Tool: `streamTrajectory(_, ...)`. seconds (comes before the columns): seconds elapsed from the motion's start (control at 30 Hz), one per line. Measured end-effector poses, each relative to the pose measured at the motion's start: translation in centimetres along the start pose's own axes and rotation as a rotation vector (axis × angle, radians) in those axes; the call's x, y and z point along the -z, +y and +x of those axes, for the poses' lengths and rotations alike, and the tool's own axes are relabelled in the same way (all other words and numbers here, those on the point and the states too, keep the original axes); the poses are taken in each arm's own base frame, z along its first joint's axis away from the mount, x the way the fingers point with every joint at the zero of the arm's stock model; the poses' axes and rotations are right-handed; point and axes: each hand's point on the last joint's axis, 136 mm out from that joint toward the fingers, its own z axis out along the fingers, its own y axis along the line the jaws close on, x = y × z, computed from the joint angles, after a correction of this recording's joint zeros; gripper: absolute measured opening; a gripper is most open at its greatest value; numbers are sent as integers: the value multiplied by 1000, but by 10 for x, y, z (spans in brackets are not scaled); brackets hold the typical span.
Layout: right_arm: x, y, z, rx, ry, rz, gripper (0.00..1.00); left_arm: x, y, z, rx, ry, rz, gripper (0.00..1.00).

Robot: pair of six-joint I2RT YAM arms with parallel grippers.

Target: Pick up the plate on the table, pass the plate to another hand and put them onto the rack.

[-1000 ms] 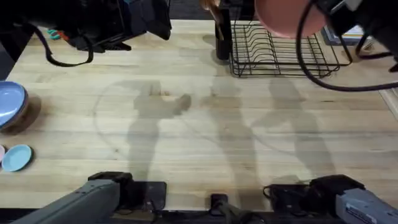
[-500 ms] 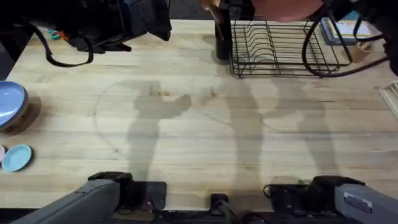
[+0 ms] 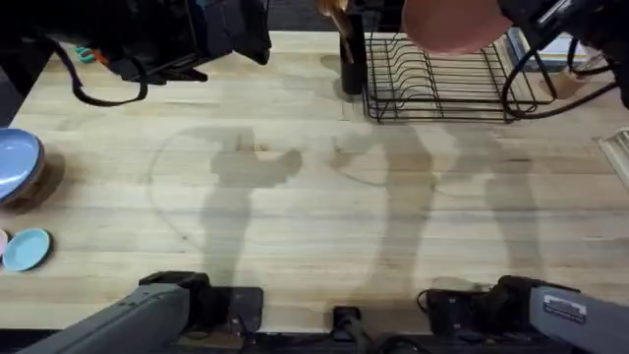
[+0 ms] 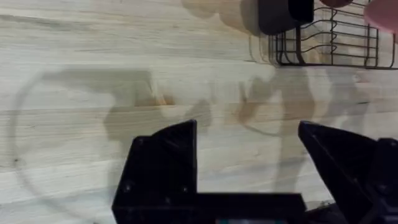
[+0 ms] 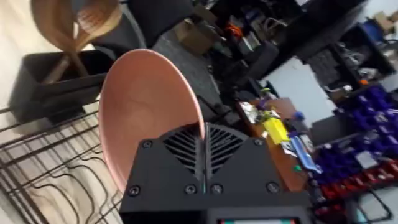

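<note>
The right hand (image 5: 203, 134) is clenched on the rim of the round, matte pink plate with a shallow raised rim (image 3: 454, 24), holding it on edge in the air over the far part of the black rectangular wire dish rack (image 3: 447, 81), at about one o'clock on the pale plank-wood counter (image 3: 295, 197). In the right wrist view the plate (image 5: 146, 106) rises from between the closed fingers, its smooth face tilted, with the rack's wires (image 5: 56, 168) below it.

The step in hand looks like the placing. To do it well, I would turn the plate until its edge runs parallel with the gaps between the upright wires, lower it straight into one gap, and let go only once the rim rests on the base wires; a tilted entry could catch a wire or let the smooth plate slide.

The left hand (image 4: 249, 165) hangs released above bare wood, fingers spread and holding nothing. A black box-shaped utensil holder (image 3: 350, 59) with wooden utensils stands just beside the rack's left end.
</note>
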Motion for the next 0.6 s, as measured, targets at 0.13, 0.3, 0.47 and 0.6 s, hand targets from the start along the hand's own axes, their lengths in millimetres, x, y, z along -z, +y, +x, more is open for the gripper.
streamTrajectory(0.13,-8,13,10,-30,-9,-53,29,0,0,0,0,0,0,993)
streamTrajectory(0.3,-10,29,17,-60,-4,-117,29,0,0,0,0,0,0,993)
streamTrajectory(0.47,-10,42,23,-8,2,-167,29,0,0,0,1,1,0,993)
streamTrajectory(0.6,-15,49,34,25,11,-188,29,0,0,0,1,2,0,993)
